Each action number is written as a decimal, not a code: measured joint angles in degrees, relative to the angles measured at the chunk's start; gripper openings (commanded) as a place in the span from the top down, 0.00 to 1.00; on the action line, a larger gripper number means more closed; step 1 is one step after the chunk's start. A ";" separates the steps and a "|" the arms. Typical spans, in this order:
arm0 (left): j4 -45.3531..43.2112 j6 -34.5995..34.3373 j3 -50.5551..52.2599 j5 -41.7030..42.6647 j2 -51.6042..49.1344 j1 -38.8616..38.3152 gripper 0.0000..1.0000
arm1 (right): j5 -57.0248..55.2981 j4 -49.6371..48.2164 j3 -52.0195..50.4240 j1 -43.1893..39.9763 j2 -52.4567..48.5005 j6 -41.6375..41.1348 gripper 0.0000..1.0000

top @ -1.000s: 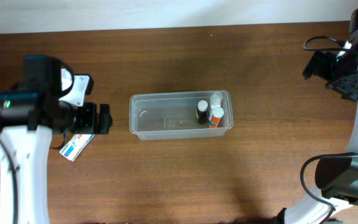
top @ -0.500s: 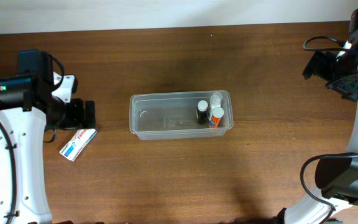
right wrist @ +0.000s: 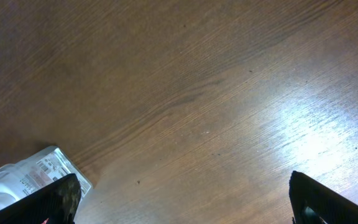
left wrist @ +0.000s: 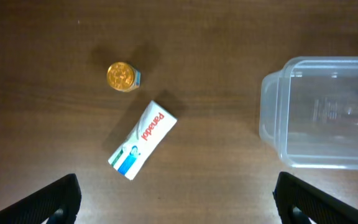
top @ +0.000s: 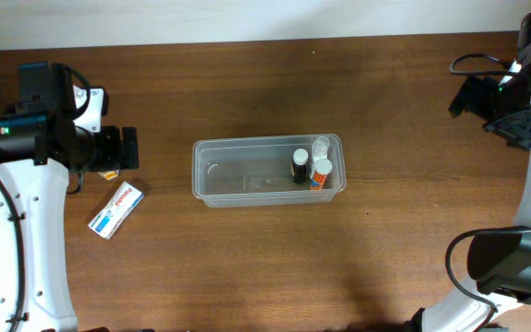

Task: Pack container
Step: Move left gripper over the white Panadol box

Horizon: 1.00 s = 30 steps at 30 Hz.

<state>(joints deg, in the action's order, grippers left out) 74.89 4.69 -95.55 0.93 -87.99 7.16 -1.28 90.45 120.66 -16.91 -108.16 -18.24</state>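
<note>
step in hand: by the look of it, picking a loose item off the left side and carrying it over; best guess the Paradol box [left wrist: 143, 140], maybe the little gold-capped jar [left wrist: 123, 76]

container [top: 235, 177]: middle of the table [top: 385, 258], to the right of the left arm and well apart from the box; small bottles [top: 320, 172] standing bunched at its right end, left half bare

left claw [top: 129, 148]: fingers spread wide with nothing between them, hovering over the jar and box area; in the wrist view both items sit ahead of the fingertips, box nearer and lying slantwise, jar farther off

right claw [right wrist: 182, 202]: spread wide too, empty, parked up near the far right corner, well away from the tub

doing it well: turn the wrist so the jaws line up across the box's narrow width, since it lies diagonal; come straight down and close around mid-length, not on a corner, so it won't pivot out

drop spot: aim for the bare left half, keeps clear of knocking the bottles over

left arm pose: white link running up along the left edge, wrist bent inward, fingers pointing mostly down at the table

risk: flat box, so probably easy to skid along the wood if one finger lands first
</note>
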 measured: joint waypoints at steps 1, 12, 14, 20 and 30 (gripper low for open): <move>-0.28 0.00 0.00 -0.02 -0.11 0.07 0.00 | -0.02 0.00 0.00 0.00 0.00 0.00 0.02; 5.51 1.70 -0.46 -0.26 -11.17 2.91 0.00 | -0.02 0.02 0.00 0.00 0.00 -0.02 0.02; 7.43 2.21 -0.46 -0.11 -13.75 2.91 0.00 | -0.02 0.00 0.00 0.00 0.00 -0.04 0.02; 9.11 3.87 -0.46 0.28 -19.06 2.91 0.01 | -0.02 0.00 0.00 0.00 0.00 -0.02 0.02; 8.70 7.17 -0.46 0.37 -24.13 2.95 0.01 | -0.02 0.00 0.00 0.00 0.00 -0.02 0.02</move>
<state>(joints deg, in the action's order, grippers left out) 83.59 11.86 -96.01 1.30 -112.12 10.11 -1.30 90.45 120.66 -16.91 -108.16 -18.26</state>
